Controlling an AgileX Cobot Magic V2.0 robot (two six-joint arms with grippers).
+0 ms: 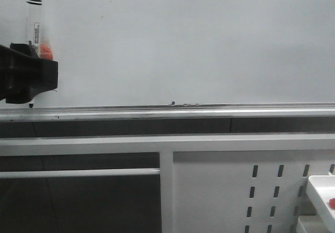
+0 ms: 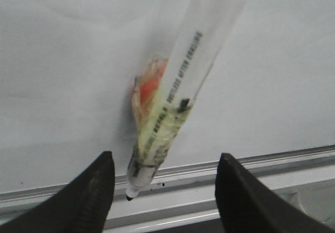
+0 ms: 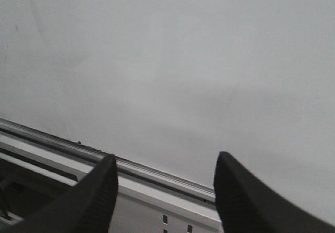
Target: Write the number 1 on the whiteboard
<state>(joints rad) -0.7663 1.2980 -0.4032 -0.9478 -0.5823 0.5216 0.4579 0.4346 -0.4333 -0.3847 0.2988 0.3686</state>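
Note:
The whiteboard (image 1: 183, 44) fills the upper front view, with its silver bottom rail (image 1: 183, 110) below. No number 1 stroke shows on it in any view. My left gripper (image 1: 26, 78) is at the far left, just in front of the board. A clear-bodied marker (image 1: 34, 23) with yellowed tape and an orange patch stands upright through it, black tip (image 1: 31, 106) down at the rail. In the left wrist view the marker (image 2: 193, 65) runs between the wide-apart fingers of the gripper (image 2: 166, 157) and touches neither. My right gripper (image 3: 165, 157) is open and empty, facing the board (image 3: 183, 60).
A white perforated metal panel (image 1: 235, 191) and white frame bars stand below the rail. A white tray (image 1: 322, 196) with a small red thing (image 1: 332, 202) sits at the lower right. Tiny dark specks (image 1: 172, 102) lie on the rail.

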